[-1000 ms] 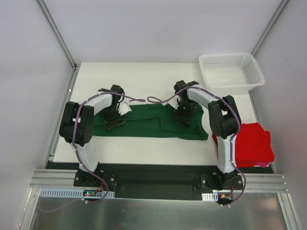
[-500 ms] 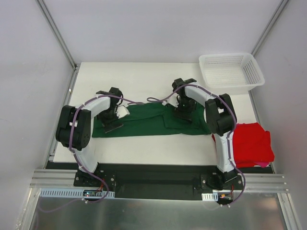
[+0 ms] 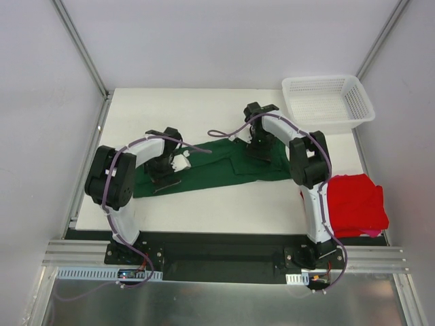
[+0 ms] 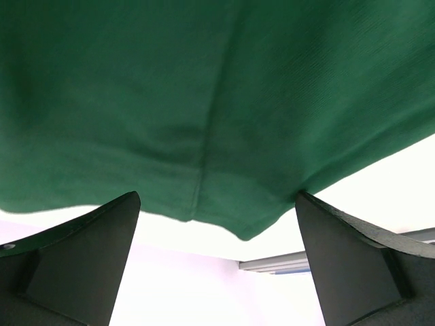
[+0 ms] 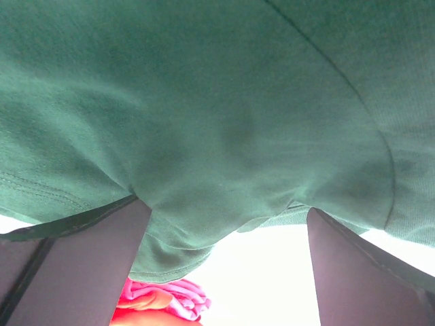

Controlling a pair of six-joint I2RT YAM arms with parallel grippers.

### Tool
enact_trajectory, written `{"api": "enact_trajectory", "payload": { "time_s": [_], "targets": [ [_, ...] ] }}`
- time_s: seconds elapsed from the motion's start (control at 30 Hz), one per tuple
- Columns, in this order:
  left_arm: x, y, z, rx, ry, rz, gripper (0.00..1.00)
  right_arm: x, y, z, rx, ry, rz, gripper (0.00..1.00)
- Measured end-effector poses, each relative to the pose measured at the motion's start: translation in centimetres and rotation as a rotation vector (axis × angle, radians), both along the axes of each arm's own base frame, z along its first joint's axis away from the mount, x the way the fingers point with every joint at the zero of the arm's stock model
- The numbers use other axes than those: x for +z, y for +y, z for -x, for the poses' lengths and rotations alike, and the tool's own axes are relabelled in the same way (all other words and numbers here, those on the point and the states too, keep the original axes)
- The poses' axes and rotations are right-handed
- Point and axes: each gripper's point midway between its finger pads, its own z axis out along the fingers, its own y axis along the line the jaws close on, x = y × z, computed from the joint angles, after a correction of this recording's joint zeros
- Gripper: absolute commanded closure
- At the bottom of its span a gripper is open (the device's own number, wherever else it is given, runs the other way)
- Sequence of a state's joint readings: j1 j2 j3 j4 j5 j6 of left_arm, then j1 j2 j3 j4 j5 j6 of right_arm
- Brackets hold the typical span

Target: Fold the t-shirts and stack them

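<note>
Lying across the middle of the table (image 3: 204, 212), the dark green t-shirt (image 3: 217, 170) has the left gripper (image 3: 165, 178) on its left end and the right gripper (image 3: 261, 148) on its far right part. Both pairs of fingers are spread wide, apparently clamping nothing, though cloth fills each wrist view. The red t-shirt (image 3: 357, 204) sits in a compact pile at the table's near right edge.

The first t-shirt (image 3: 217, 170) lies across the middle of the counter (image 3: 204, 115), with the left arm (image 3: 129, 153) over its left end and the right arm (image 3: 299, 139) over its right end. The second t-shirt (image 3: 357, 204) sits at the near right edge of the counter, to the right of the right arm. The basket (image 3: 319, 122) stands in the far right corner, behind both t-shirts.
</note>
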State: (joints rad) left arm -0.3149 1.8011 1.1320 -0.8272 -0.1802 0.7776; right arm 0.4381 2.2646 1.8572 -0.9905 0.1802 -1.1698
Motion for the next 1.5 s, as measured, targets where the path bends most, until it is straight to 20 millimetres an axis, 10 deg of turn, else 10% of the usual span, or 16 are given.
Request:
{"api": "enact_trajectory", "payload": {
  "time_s": [0.63,1.17,1.5],
  "targets": [
    [-1.3,-2.7,1.3,-0.032,0.100,0.022,0.01,0.3,0.9,-4.9,0.030,-0.131,0.007,0.00],
    [-0.9,-8.6,1.5,-0.103,0.126,0.081,0.01,2.2,5.2,-14.1,0.171,-0.517,0.056,0.00],
    [-0.7,-8.8,2.4,-0.052,0.141,0.082,0.01,3.1,7.1,-17.9,0.230,-0.685,0.067,0.00]
  ]
}}
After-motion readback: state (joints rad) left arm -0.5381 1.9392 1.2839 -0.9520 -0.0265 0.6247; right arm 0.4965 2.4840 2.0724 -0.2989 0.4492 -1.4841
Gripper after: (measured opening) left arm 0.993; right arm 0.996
